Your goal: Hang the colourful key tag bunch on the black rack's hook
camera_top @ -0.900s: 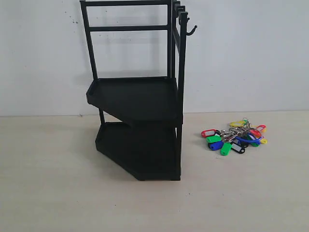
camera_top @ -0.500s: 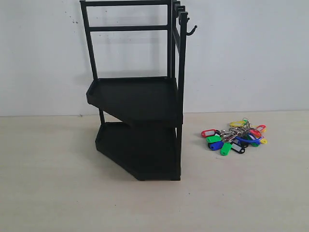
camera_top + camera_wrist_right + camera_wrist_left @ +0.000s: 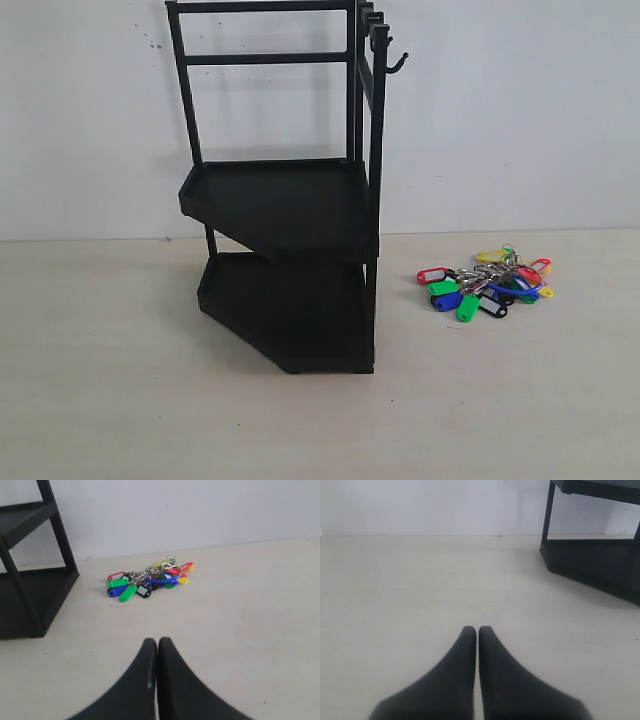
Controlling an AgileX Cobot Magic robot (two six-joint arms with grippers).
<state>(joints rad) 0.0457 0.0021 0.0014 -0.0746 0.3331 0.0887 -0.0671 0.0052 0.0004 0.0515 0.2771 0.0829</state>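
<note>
Black metal two-tier rack (image 3: 290,260) w/ angular trays, thin upright posts and top crossbars stands on the pale wood-look tabletop (image 3: 120,400), close to the plain white wall (image 3: 520,120). At the top of its right front post, a small thin black hook (image 3: 397,63) curves upward and sticks out sideways to the right in the ext. view; nothing hangs on it.

Colourful key tag bunch (image 3: 487,280), i.e. small red, green, blue, yellow and black plastic tags on metal rings w/ a blue loop, lies flat on the table, right of the rack's lower tray and apart from it, well below hook level. Red and green tags fan out on the side nearest the rack; the blue loop sits toward the far side of the pile.

Neither arm shows in the ext. view.

Left gripper (image 3: 478,630): dark fingers pressed together tip to tip, nothing between them, above bare table. Rack's lower tray (image 3: 600,562) and one post show at the edge of the left wrist view, well apart from the tips.

Right gripper (image 3: 158,641): fingers likewise closed together, holding nothing. Key tag bunch (image 3: 149,580) lies ahead of the tips, not touching, w/ the rack's post and trays (image 3: 30,580) off to one side of it.
</note>
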